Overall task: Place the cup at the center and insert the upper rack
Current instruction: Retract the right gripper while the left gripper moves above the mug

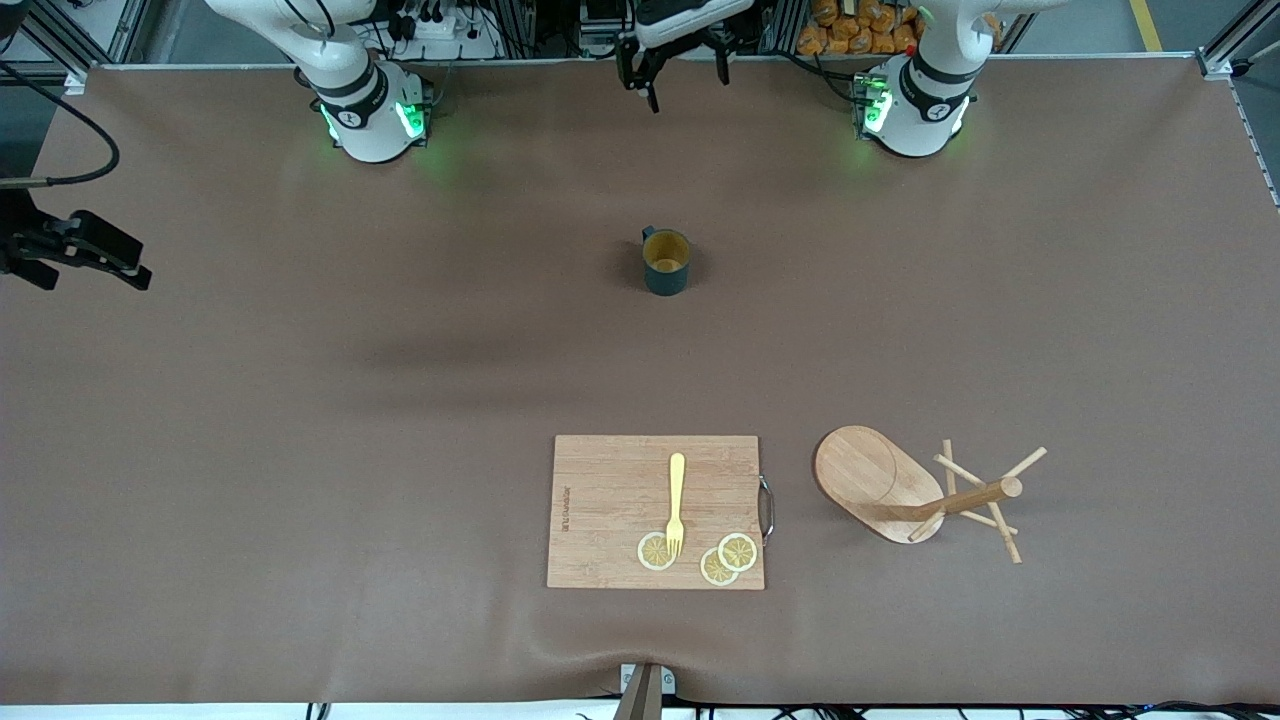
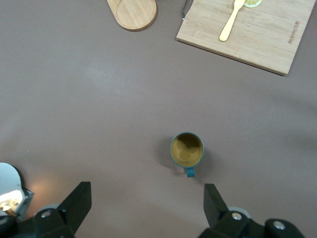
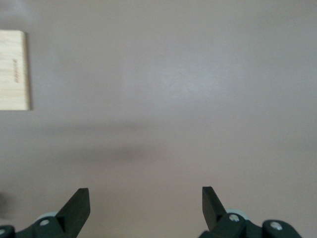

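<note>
While your left gripper (image 2: 144, 208) and right gripper (image 3: 145, 208) hang wide apart and empty, note: dark teal-green mug (image 1: 665, 261) upright mid-table, light wooden mug tree (image 1: 915, 490) standing beside the rectangular wooden cutting board (image 1: 655, 510).

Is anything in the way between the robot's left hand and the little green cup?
No, nothing visible. The left hand hangs open over bare table, and the cup stands alone just ahead of it. The cutting board and the mug tree, standing upright, sit well away, nearer the front camera.
</note>
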Robot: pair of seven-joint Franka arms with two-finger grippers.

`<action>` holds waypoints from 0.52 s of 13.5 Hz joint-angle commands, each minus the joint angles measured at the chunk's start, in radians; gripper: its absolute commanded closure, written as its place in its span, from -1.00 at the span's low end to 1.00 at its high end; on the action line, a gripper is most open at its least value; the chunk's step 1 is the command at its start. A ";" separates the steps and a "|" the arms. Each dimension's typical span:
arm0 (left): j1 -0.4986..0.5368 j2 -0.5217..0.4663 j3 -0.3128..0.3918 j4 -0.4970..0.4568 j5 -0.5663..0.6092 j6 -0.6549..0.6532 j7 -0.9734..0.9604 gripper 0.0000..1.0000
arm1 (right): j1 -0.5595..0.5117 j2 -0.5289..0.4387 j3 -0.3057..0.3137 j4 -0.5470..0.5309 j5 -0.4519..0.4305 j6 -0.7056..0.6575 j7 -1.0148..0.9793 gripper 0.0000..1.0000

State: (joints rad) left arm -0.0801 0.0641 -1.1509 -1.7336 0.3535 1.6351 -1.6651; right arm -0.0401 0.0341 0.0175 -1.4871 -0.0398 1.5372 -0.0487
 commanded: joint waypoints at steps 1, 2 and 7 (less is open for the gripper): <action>-0.156 0.234 0.000 0.020 0.207 0.008 -0.285 -1.00 | -0.027 -0.048 0.021 -0.056 -0.051 0.003 -0.060 -1.00; -0.202 0.306 0.006 0.026 0.267 0.008 -0.377 -1.00 | -0.033 -0.048 0.021 -0.059 -0.049 0.004 -0.062 -1.00; -0.566 0.465 0.276 0.028 0.400 0.000 -0.623 -1.00 | -0.032 -0.043 0.022 -0.070 -0.031 0.009 -0.059 -1.00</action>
State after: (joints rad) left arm -0.5087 0.5006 -0.9896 -1.7360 0.7285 1.6481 -2.2340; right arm -0.0551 0.0206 0.0201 -1.5277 -0.0724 1.5376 -0.0953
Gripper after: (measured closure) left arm 0.000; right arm 0.000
